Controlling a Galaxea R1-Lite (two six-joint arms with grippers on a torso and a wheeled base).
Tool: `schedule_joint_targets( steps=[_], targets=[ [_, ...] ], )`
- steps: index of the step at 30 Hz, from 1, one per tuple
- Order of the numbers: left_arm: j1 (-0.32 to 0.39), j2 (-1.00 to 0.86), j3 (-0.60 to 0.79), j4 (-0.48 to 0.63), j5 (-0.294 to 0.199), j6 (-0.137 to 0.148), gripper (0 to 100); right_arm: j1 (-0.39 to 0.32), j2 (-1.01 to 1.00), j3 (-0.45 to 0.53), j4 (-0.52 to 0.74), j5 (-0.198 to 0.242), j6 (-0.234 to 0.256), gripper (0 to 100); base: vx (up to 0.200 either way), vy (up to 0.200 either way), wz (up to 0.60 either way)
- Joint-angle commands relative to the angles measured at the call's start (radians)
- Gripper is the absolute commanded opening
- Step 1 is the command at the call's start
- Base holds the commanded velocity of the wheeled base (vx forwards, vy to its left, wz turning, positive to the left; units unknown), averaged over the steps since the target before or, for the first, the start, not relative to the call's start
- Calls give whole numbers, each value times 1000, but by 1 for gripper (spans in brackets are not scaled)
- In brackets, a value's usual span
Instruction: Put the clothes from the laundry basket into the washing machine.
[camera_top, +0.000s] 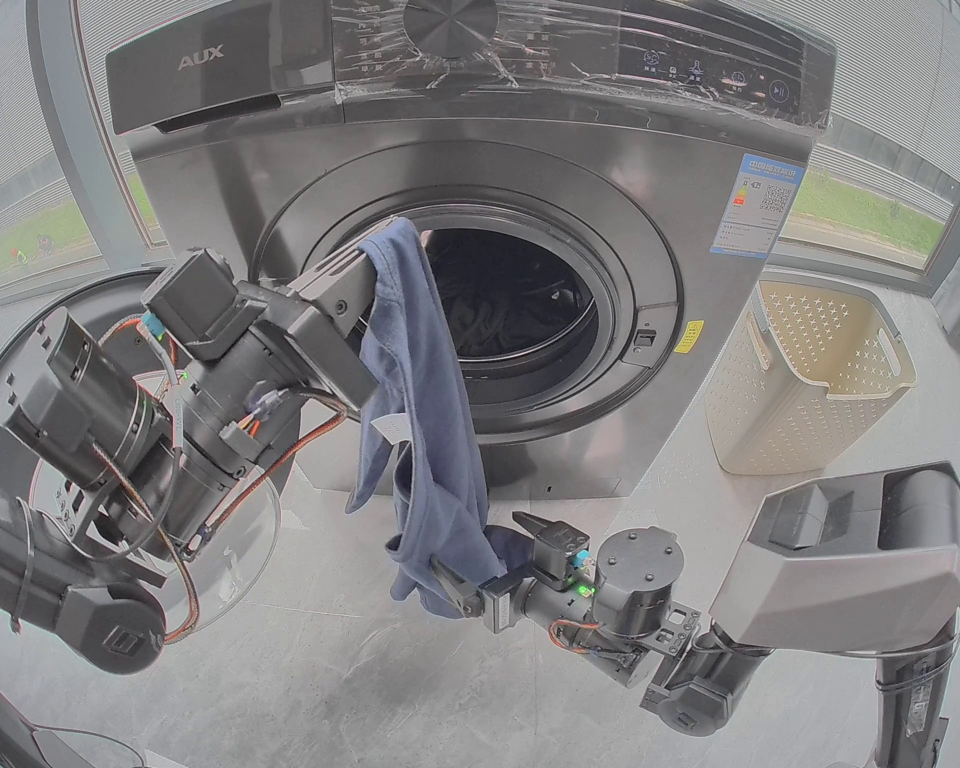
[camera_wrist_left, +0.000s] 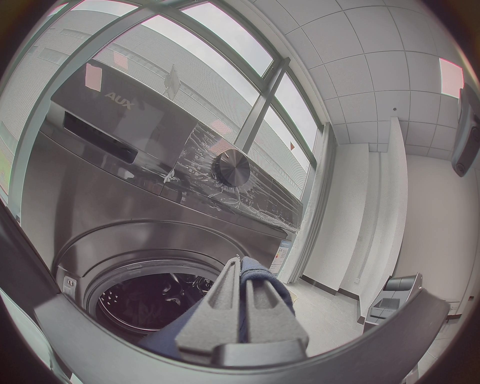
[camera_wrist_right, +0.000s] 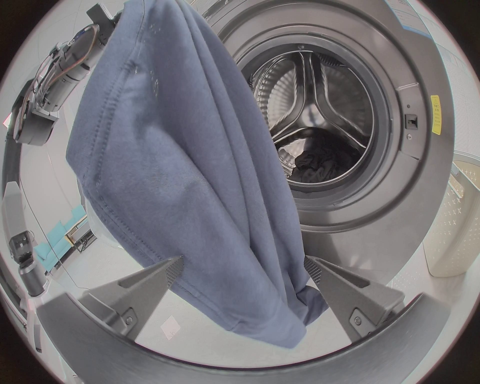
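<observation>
Blue garment (camera_top: 430, 400): soft knit cloth with stitched hems and a small white tag. It hangs in long folds before the left part of the round opening of the washing machine (camera_top: 600, 180) and hides that side of the opening.

Left gripper (camera_wrist_left: 242, 272): its grey wedge-shaped fingers are pressed together on the garment's top edge, level with the upper left rim of the opening.

Right gripper (camera_wrist_right: 242, 262): it is held well above the floor (camera_top: 350, 680), with its jaws spread wide. The garment's lower folds hang between them; whether the fingers touch the cloth cannot be told.

The machine has a brushed grey metal front, a round knob (camera_wrist_left: 231, 168) and a control panel under wrinkled clear film (camera_top: 560, 40). Its ribbed steel drum (camera_wrist_right: 300, 90) holds dark clothes (camera_wrist_right: 320, 157) at the bottom. The round glass door (camera_top: 235, 545) stands swung open behind the left arm.

Laundry basket (camera_top: 810, 380): cream perforated plastic with cut handles. It stands on the floor at the machine's right corner.

The floor is pale, smooth and glossy. Large windows with grey frames run behind the machine.
</observation>
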Motion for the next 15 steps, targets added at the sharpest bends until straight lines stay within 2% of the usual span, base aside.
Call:
schedule_joint_targets(
  steps=[1,3,4,6,10,15],
  targets=[
    [-5,-5,4,-7,-6,-1,0,-28,90,-123,6,1,-13,100,0,0,0],
    [-11,-7,4,-9,-7,-1,0,-30,105,-151,7,1,-16,100,0,0,0],
    [-23,-9,4,-10,-7,-1,0,-40,140,-208,9,1,-27,100,0,0,0],
    [-26,-22,7,-10,-7,-5,0,-54,167,-254,10,0,-36,100,0,0,0],
    [-60,-48,12,-4,-9,-25,0,-93,206,-353,27,-3,-36,100,0,0,0],
    [-63,-56,13,-3,-10,-28,0,-123,243,-439,32,-8,-34,100,0,0,0]
  ],
)
